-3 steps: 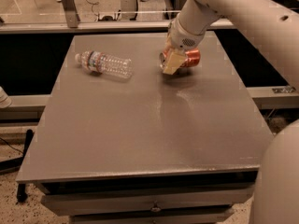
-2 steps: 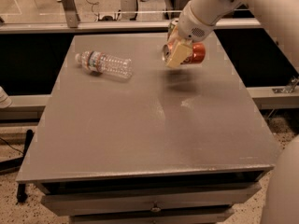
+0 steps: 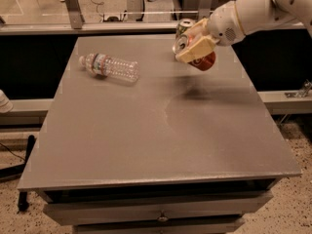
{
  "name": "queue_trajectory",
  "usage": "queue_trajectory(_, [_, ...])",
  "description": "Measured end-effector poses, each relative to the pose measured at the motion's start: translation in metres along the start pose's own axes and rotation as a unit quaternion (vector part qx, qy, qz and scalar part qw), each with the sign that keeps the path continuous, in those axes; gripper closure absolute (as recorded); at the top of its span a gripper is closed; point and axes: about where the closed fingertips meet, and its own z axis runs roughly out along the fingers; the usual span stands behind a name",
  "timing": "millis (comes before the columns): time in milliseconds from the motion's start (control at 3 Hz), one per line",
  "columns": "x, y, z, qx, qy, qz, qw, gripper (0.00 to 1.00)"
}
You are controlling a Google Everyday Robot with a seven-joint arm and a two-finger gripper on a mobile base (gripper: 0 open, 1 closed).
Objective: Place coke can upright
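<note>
Grey table (image 3: pixel 146 145), drawer front under its near edge, speckled floor around it; metal rail (image 3: pixel 97 28) and glass behind the far edge. gripper (image 3: pixel 192 50) is above the far right part of the table top, on the end of the white arm (image 3: pixel 243 13) that comes in from the upper right; beige fingers (image 3: pixel 197 45) clamped across the coke can (image 3: pixel 206 61), so it's a firm grasp; can is off the surface and not upright, tilted well over, silver top pointing left, red body showing below and right of the fingers; dark shadow (image 3: pixel 204 92) on the table just under it. Right behind the gripper, a pale green-and-silver can (image 3: pixel 184 27) stands upright near the far edge, partly hidden by the fingers; can't tell if it touches the held can. Further out, a clear plastic water bottle (image 3: pixel 109 66) lies on its side on the far left part of the table, well apart from the gripper and both cans.
</note>
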Motion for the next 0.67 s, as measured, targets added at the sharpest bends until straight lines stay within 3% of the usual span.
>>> queue_trajectory(333, [-0.009,-0.001,-0.019,0.007,-0.127,0.042,0.9910,1.00])
queue_trajectory(667, [-0.004,-0.006,-0.036,0.019,-0.221,0.080,0.9719,1.00])
